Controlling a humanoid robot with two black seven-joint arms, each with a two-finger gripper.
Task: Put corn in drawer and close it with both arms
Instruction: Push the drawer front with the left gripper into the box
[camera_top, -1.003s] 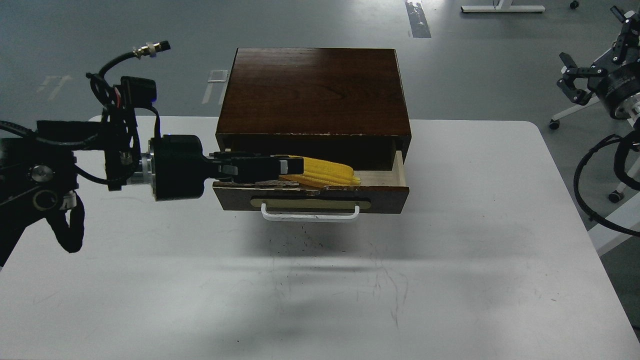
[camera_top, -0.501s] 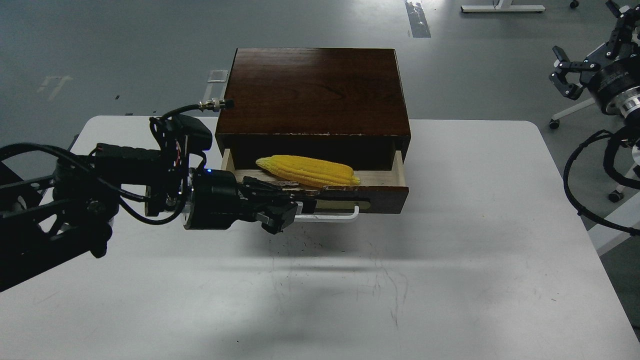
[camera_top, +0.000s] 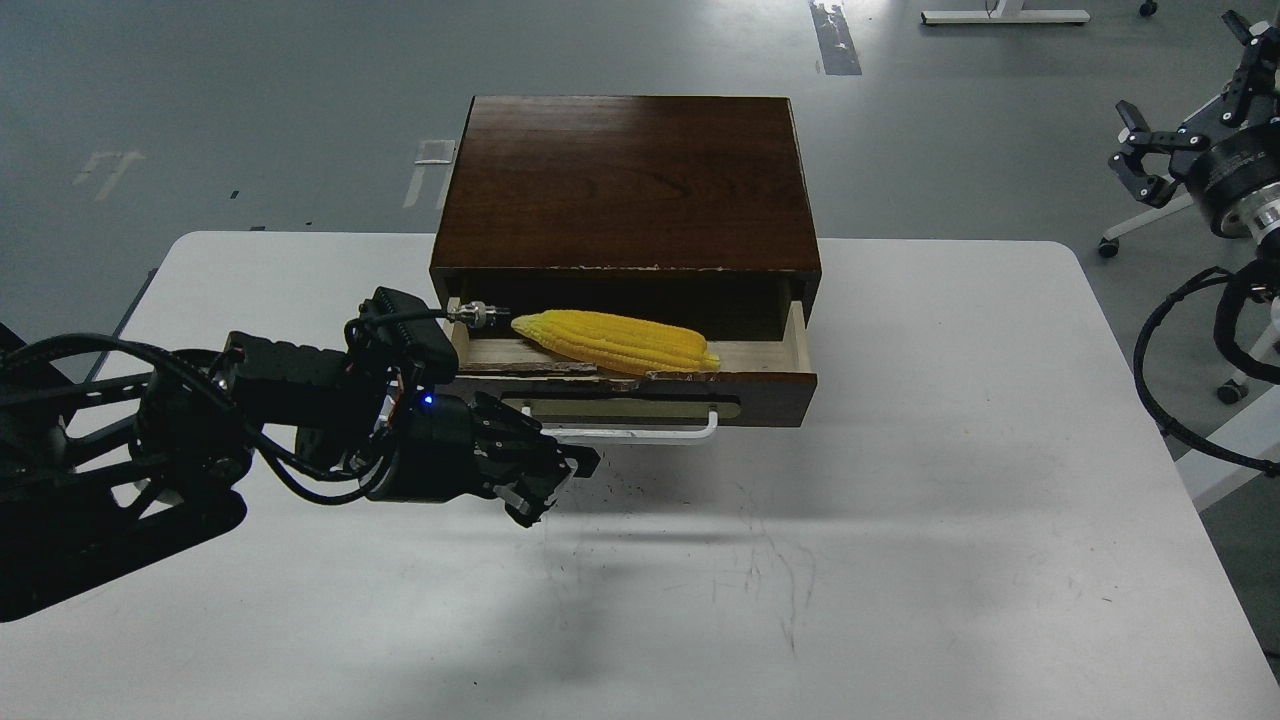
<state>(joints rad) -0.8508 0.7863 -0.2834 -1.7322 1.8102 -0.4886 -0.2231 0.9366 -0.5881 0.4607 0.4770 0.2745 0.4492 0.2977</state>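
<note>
The yellow corn (camera_top: 615, 340) lies on its side inside the open drawer (camera_top: 770, 398), tapered end to the left, free of any gripper. The drawer is pulled out a short way and its white bar handle (camera_top: 650, 434) faces me. My left gripper (camera_top: 556, 487) is low over the table, just in front of the drawer's left end and below the handle. Its fingers are apart and empty. My right gripper (camera_top: 1128, 150) hangs in the air beyond the table's right edge, far from the drawer, claws spread and empty.
The drawer sits in a dark brown wooden cabinet (camera_top: 625, 180) at the back middle of the white table (camera_top: 900, 520). A cable plug (camera_top: 478, 314) on my left wrist is close to the drawer's left wall. Chair wheels and cables are off the table's right edge.
My left gripper let go of the corn, which stays in the drawer. It drew back out of the drawer and dropped low in front of the drawer's left end. The right gripper only shifted slightly.
</note>
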